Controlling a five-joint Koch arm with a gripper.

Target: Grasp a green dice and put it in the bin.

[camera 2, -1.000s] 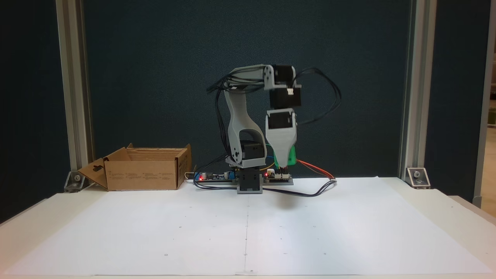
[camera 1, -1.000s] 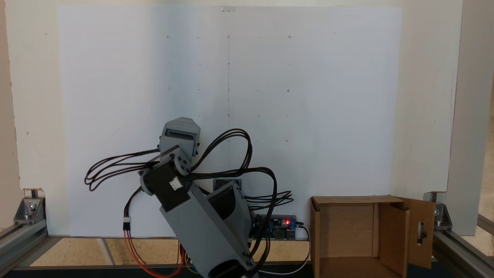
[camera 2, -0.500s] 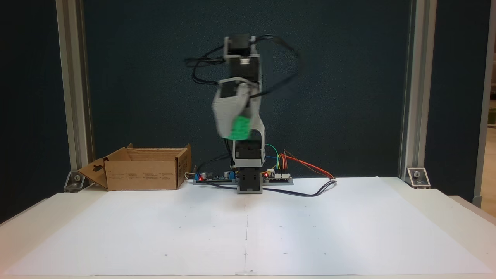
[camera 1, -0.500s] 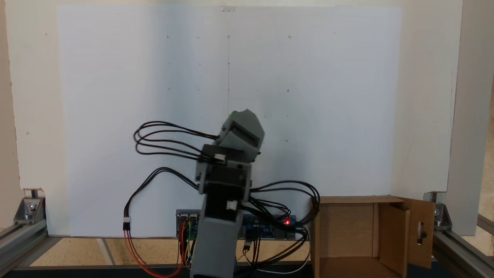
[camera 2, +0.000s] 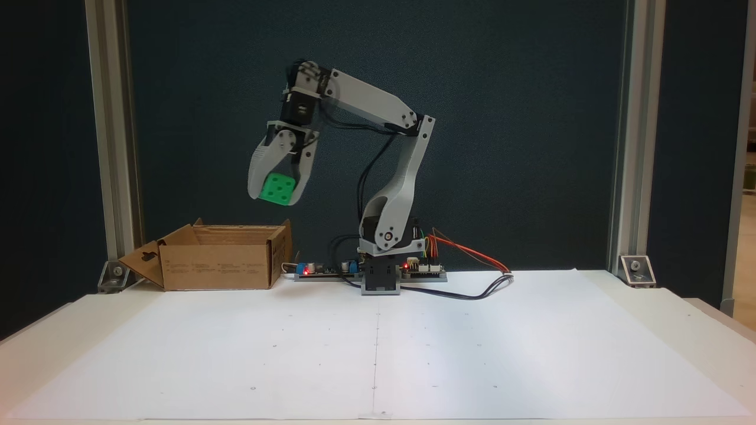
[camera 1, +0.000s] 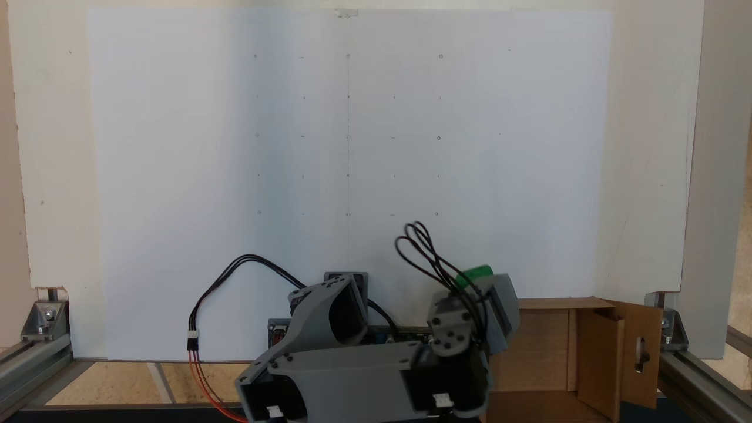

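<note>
The green dice (camera 2: 277, 189) is hanging in the air, pinched between the two grey fingers of the claw (camera 2: 276, 196), above and just outside the bin (camera 2: 218, 265)'s near wall. In a fixed view its top edge (camera 1: 474, 274) is peeking past the wrist, level with the box's rear rim (camera 1: 558, 304).

Risk: it is sitting just outside the right-hand edge of the opening rather than over its middle, so releasing here is likely clipping the wall and bouncing onto the worktop (camera 2: 378, 348). The grip is covering only the dice's sides; a jolt may be slipping it early.
</note>
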